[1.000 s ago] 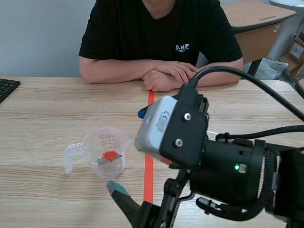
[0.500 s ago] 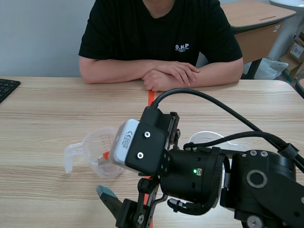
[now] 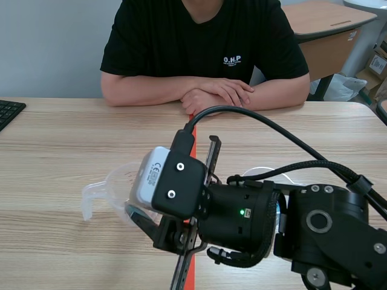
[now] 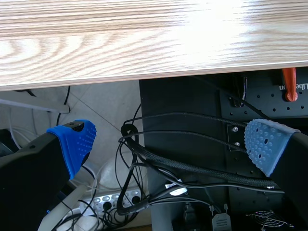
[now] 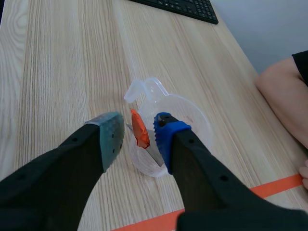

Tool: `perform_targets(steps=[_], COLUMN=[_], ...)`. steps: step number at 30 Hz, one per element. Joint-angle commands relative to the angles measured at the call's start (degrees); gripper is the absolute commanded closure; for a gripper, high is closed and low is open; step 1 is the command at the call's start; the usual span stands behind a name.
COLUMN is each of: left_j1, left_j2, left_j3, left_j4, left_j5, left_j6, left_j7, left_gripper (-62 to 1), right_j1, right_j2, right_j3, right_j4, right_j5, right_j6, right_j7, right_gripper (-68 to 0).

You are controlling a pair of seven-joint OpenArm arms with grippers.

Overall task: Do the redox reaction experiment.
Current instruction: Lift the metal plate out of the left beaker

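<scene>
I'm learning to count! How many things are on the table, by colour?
Clear: 2 (measuring cup, partly hidden rim)
Orange: 1 (tool in the cup)
Black: 1 (keyboard)
Total: 4

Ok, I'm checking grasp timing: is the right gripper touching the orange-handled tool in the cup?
Cannot tell. In the right wrist view the right gripper straddles the orange-handled tool; its handle shows gaps, but the blade reaches the blue pad.
</scene>
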Motion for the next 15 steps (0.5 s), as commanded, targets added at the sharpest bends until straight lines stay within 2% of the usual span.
perform_targets(steps=[1,7,15], left_j1=[0.6,0.6,0.6], left_j2=[0.0,0.0,0.0], left_j3=[-0.2,-0.2,-0.2], left_j4=[0.3,0.3,0.3], left_j5=[0.1,0.1,0.1], left_j6=[-0.1,-0.1,-0.1], left_j7=[-0.6,-0.6,-0.6], left_gripper=[-62.3,-62.3,-62.3], right_j1=[0.7,0.7,0.7], right_j2=[0.0,0.0,0.0], right_j3=[0.1,0.2,2.5], right_j4=[1.2,1.2,1.9], right_j5=[0.5,0.5,0.6], right_j6=[-0.2,-0.2,-0.2], right_j7=[1.1,2.3,3.6], right_gripper=[-11.7,-1.8,-1.7])
